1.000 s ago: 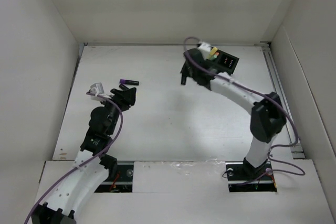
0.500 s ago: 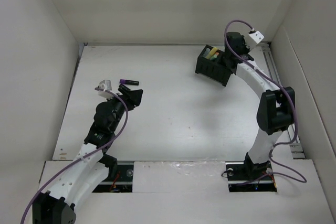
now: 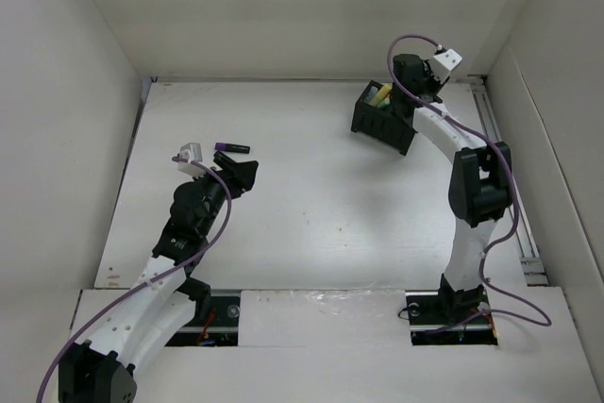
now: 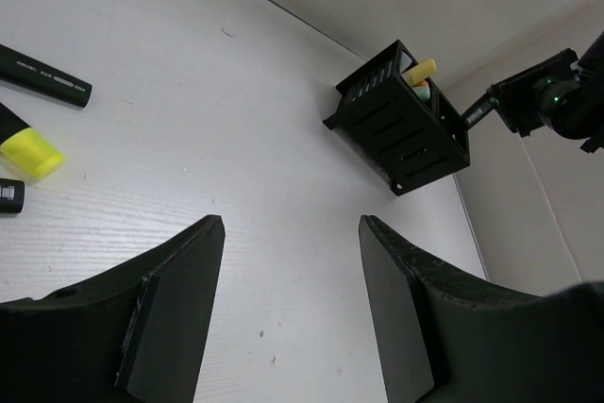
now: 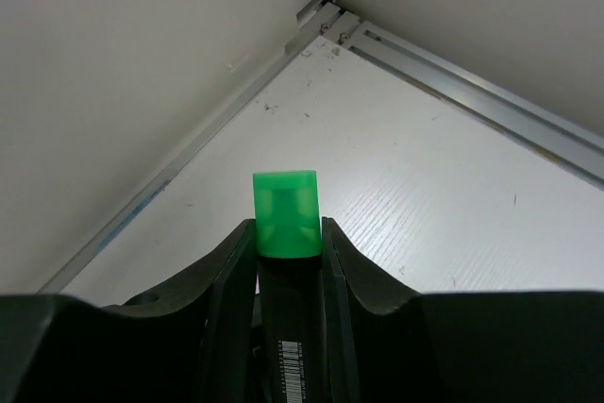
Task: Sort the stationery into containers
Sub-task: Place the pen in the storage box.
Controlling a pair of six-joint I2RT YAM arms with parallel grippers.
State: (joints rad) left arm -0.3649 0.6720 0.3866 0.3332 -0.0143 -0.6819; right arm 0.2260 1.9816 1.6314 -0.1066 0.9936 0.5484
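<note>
The black organiser box (image 3: 382,118) stands at the far right of the table, with a yellow pen (image 3: 381,96) sticking out of it. The box also shows in the left wrist view (image 4: 401,120). My right gripper (image 5: 286,230) is shut on a green-capped highlighter (image 5: 286,212) and is held up just behind the box (image 3: 411,80). My left gripper (image 4: 288,309) is open and empty, low over the table (image 3: 242,175). A purple-capped black marker (image 3: 231,147) lies just beyond it. A black marker (image 4: 42,75) and a yellow highlighter (image 4: 28,153) lie to its left.
White walls close in the table on three sides. A metal rail (image 5: 472,92) runs along the right edge to the far corner. A second black pen end (image 4: 9,195) shows at the left wrist view's edge.
My right arm has swung from left of the box to behind its right side, wrist turned toward the far corner. My left gripper has edged a little to the right.
</note>
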